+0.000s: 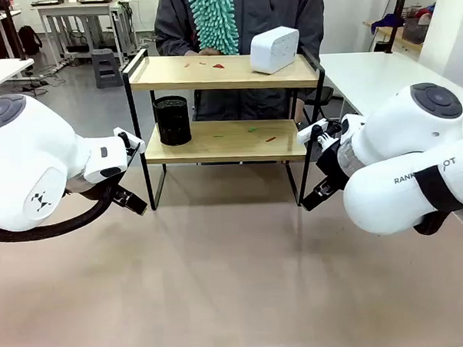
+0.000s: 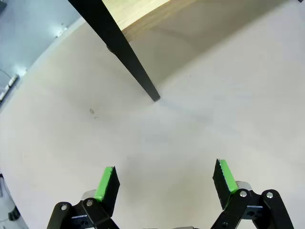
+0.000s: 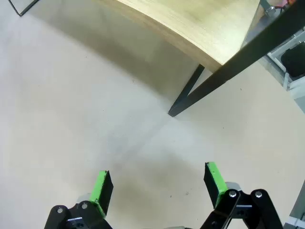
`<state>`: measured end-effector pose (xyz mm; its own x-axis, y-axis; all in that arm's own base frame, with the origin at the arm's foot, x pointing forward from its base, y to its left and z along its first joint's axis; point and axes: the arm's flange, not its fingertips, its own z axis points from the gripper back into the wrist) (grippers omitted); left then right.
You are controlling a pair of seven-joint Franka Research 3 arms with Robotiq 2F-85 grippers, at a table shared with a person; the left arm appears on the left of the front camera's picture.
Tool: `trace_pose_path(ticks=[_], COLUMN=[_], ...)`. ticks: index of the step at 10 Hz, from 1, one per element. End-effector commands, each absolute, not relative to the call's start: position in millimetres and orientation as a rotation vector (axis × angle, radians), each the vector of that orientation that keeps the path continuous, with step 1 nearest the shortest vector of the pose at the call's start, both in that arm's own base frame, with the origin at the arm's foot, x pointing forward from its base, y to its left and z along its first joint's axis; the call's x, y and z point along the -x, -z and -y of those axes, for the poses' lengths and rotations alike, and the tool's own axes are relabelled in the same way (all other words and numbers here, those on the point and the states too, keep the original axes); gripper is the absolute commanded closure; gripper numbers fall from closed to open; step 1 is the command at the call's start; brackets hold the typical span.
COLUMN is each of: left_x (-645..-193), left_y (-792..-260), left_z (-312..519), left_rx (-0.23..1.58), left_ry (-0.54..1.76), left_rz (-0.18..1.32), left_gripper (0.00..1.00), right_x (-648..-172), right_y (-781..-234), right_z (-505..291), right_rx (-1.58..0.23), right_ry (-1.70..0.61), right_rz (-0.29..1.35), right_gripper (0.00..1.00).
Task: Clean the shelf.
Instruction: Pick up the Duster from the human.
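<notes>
1. The shelf point(image 1: 225, 105) stands at 12 o'clock on the counter point(image 1: 236, 281). A person point(image 1: 286, 10) stands right behind it, holding a teal duster point(image 1: 215, 19).
2. The left claw point(image 2: 167, 177) and the right claw point(image 3: 157, 179) both gape wide and are empty. They sit near the shelf's front legs, at its 9 and 3 o'clock.
3. It looks stiff and fairly light, with smooth boards too broad to pinch.
4. The best hold is probably the thin black side uprights, one claw each, kept level.
5. A white box point(image 1: 274, 50) on top at 3 o'clock, a black mesh cup point(image 1: 172, 120) below at 9 o'clock, and the scraps point(image 1: 218, 66) would likely slide if the shelf tilted.
</notes>
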<state>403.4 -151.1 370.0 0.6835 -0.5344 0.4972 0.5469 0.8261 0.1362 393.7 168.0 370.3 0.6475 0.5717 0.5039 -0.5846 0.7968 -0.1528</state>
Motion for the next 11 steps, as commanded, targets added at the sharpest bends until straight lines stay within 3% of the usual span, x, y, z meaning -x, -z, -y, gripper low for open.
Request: trace_pose_path(ticks=[1,11], left_x=[-403.3,-403.4], left_y=[-370.1,-370.0], left_z=[151.2,151.1], left_rx=[0.024,0.024], left_ry=[0.606,0.606], left_rz=[0.55,0.55], left_gripper=[0.0,0.0], right_x=[-393.7,-393.6], right_y=[-370.4,-370.3], right_z=[-168.0,-168.1], right_rx=[-0.024,-0.024], right_ry=[-0.657,-0.658], right_rz=[0.564,0.564], right_gripper=[0.0,0.0])
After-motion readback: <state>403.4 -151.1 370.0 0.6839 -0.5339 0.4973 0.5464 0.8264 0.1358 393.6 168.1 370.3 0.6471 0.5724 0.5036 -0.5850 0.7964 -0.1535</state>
